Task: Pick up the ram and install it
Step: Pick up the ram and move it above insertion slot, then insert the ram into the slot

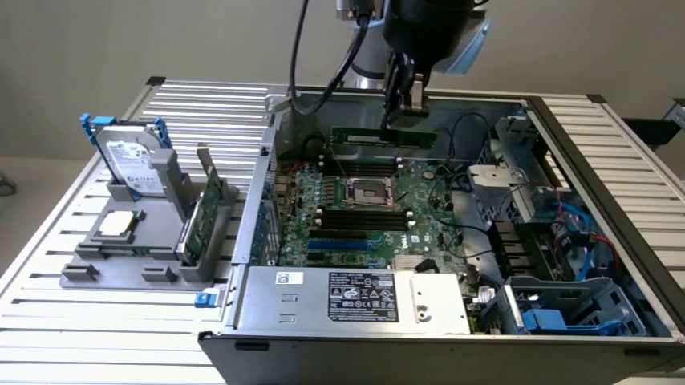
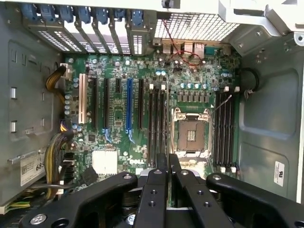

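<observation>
- Fingers [image 1: 415, 103] got anything?
- Yep, from my seat they're pinched almost closed on the ram [image 1: 383, 136], holding its top edge. Stick hangs level in the air over the motherboard [image 1: 428, 204], inside the open case [image 1: 374, 357].

Slatted metal table [image 1: 204, 96], nothing fancy. Sitting right on it: opened-up PC case [image 1: 428, 361] toward the exterior view's right, grey parts holder [image 1: 118, 273] just beside it, toward the left.
</observation>
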Controlling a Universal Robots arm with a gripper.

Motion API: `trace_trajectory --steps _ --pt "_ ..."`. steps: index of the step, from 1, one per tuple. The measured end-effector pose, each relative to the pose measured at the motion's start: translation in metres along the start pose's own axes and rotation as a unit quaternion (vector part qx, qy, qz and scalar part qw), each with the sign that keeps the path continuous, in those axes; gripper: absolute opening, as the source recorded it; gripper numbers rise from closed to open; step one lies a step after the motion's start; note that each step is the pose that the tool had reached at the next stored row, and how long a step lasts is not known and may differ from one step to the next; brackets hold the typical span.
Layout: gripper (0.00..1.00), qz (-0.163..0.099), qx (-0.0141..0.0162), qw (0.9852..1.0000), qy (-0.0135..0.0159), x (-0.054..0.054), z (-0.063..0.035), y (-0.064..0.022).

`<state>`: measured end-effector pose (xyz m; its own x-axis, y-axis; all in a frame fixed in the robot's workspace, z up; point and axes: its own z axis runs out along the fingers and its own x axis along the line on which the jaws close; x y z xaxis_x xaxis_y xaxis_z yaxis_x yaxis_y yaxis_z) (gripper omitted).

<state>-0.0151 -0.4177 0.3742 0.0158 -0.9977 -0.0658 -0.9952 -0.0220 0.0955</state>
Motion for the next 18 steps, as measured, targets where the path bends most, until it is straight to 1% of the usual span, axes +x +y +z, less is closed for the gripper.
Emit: trace_trajectory --steps 1,2,4,5,7,8,18 --pt "0.13 0.001 0.0011 1.0 0.0014 -0.0009 0.0007 -0.0001" --pt "0.13 0.002 0.0022 1.0 0.0035 -0.0014 0.0013 -0.0001" --pt "0.13 0.004 0.004 0.9999 0.0084 -0.0024 0.0027 -0.0003" --pt "0.13 0.005 0.0045 0.9999 0.0104 -0.003 0.0037 -0.0004" --pt "0.13 0.006 0.0046 0.9999 0.0133 -0.004 0.0057 -0.0005" --pt "0.13 0.006 0.0046 0.9999 0.0137 -0.004 0.0058 -0.0005" --pt "0.13 0.006 0.0046 0.9999 0.0138 -0.004 0.0057 -0.0005"
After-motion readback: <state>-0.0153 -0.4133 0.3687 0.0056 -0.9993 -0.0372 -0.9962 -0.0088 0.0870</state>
